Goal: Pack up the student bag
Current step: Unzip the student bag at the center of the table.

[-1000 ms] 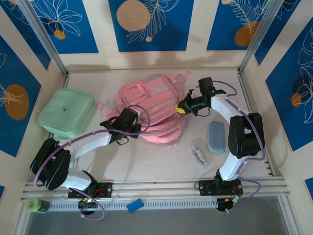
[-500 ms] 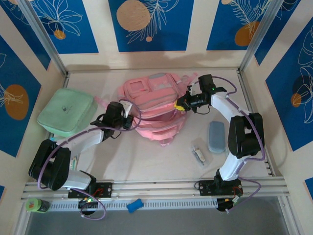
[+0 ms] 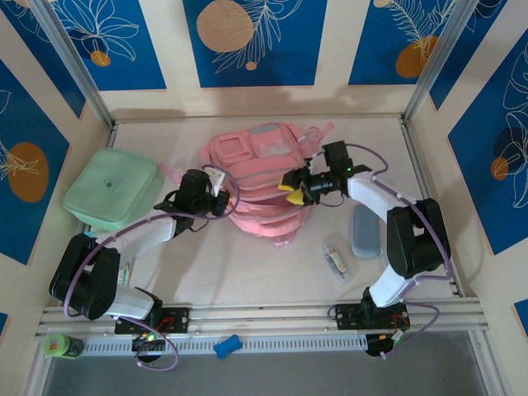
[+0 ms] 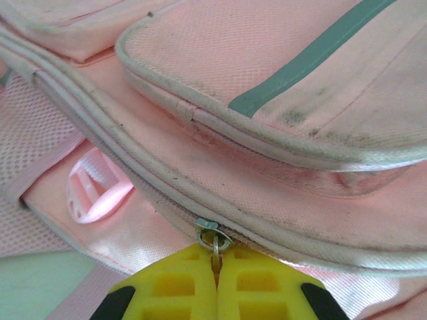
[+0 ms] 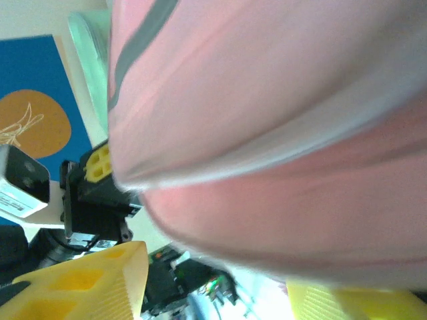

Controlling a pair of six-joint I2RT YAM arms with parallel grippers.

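Observation:
The student bag (image 3: 257, 169), pink with a grey-green stripe, lies flat in the middle of the table. My left gripper (image 3: 219, 188) is at the bag's left side. In the left wrist view its yellow fingers (image 4: 180, 287) are shut on the metal zip pull (image 4: 215, 239) of a side zip. My right gripper (image 3: 292, 189) hovers at the bag's right side, over its front edge. Its yellow fingers (image 5: 93, 283) stand apart with nothing held, and the pink bag (image 5: 280, 133) looms blurred just beyond them.
A mint green square soft case (image 3: 111, 188) lies at the left, close to the left arm. A blue-grey pouch (image 3: 365, 229) and a small packet (image 3: 335, 261) lie at the right front. On the near rail there is a blue object (image 3: 227, 346) and a green bottle (image 3: 62, 345).
The left gripper drew the zip pull toward the far side and is still moving. The right gripper opened, letting go of the bag's right edge, and slid left and nearer over the bag.

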